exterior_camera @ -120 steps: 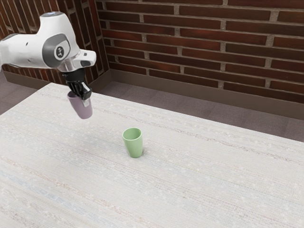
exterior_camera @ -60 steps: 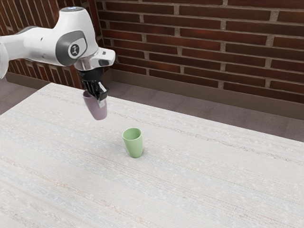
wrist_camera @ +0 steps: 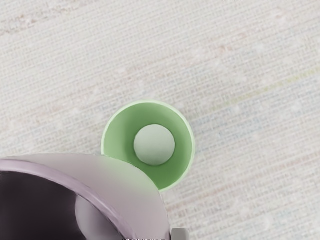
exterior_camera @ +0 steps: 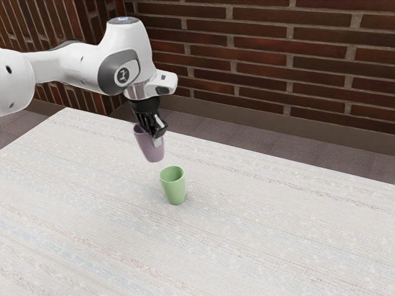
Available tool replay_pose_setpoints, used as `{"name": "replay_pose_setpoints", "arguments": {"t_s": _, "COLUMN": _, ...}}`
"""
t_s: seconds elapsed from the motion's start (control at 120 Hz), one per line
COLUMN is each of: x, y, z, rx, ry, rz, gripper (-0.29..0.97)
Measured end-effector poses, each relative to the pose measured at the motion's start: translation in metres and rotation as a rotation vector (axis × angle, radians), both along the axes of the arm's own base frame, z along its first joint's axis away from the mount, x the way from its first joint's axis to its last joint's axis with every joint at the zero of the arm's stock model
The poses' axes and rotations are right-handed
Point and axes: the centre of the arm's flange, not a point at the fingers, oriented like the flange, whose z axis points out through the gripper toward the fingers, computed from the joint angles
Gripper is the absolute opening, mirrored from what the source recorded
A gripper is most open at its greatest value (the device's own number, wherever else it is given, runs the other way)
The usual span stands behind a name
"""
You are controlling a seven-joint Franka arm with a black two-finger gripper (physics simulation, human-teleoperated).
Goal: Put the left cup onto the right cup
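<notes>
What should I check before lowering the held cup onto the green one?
1. Grasp: gripper shut on the mauve plastic cup: ok.
2. Height: mauve cup lifted off the pale table: ok.
3. Target: light green plastic cup upright and empty: ok.
4. Alignment: mauve cup centred over the green cup: not ok, offset toward the exterior view's left.
5. Attitude: mauve cup vertical: not ok, tilted.

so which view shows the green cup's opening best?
Wrist view: it looks straight down into the green cup, showing its rim and inner bottom, though the held purple cup covers part of the rim. The exterior view shows the green cup's side, upright on the table.
</notes>
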Motion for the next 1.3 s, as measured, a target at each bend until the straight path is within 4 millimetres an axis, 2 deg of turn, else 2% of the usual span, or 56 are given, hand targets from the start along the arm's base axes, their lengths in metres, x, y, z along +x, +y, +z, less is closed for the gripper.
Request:
{"name": "replay_pose_setpoints", "arguments": {"t_s": 0.258, "x": 0.009, "y": -0.015, "z": -0.018, "rx": 0.001, "ry": -0.027, "rz": 0.005, "gripper": -0.10}}
{"name": "replay_pose_setpoints", "arguments": {"t_s": 0.65, "x": 0.019, "y": -0.020, "z": -0.052, "rx": 0.011, "ry": -0.016, "rz": 0.029, "gripper": -0.10}}
{"name": "replay_pose_setpoints", "arguments": {"t_s": 1.3, "x": 0.021, "y": -0.033, "z": -0.073, "rx": 0.007, "ry": -0.005, "rz": 0.035, "gripper": -0.10}}
